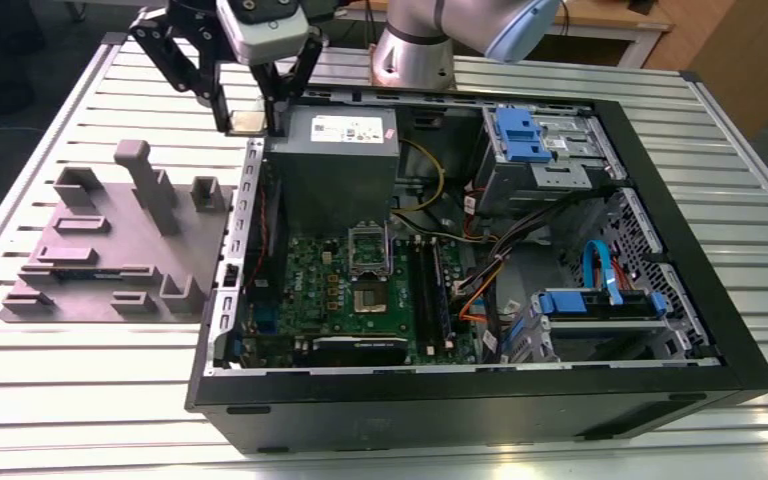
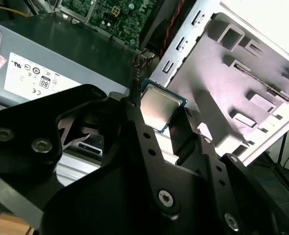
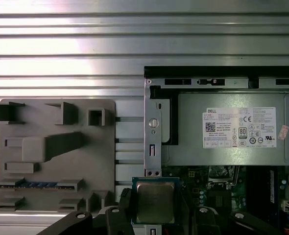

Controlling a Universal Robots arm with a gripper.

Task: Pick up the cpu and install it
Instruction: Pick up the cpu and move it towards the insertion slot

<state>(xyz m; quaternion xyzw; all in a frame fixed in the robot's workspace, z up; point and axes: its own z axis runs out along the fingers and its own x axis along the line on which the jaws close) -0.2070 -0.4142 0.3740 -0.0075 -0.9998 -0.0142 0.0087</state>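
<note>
Status: pick-up half of the task looks done, install half not.

- Gripper (image 3: pixel 155 208) is clenched on the cpu (image 3: pixel 155 200), one finger on each of two opposite edges. The silvery top faces the first wrist view, and a thin pale-green rim shows around it.
- In the exterior view the gripper (image 1: pixel 245 112) holds the cpu (image 1: pixel 241 123) in the air, clear of every surface. It hangs over the rim of the computer case (image 1: pixel 704 330), just beside the power supply (image 1: pixel 337 150).
- The grey holder block (image 1: pixel 117 250) sits on the slatted worktop (image 1: pixel 64 400), outside the case on the exterior view's left.
- The socket (image 1: pixel 368 270) on the green motherboard (image 1: pixel 307 262) is well apart from the cpu. Judging from that gap, seating the chip is all still to do. (I cannot tell from these views whether the socket bracket is fully open.)
- The second wrist view agrees: the cpu (image 2: pixel 159 104) is pinched between the dark fingers (image 2: pixel 182 128), with the power supply and the holder block behind it.

Count:
- cpu: one
- gripper: one
- computer case: one, side panel off
- power supply: one
- motherboard: one, with one socket
- holder block: one
- blue drive brackets (image 1: pixel 524 135): two, one at the far end of the case and one at the near end
</note>
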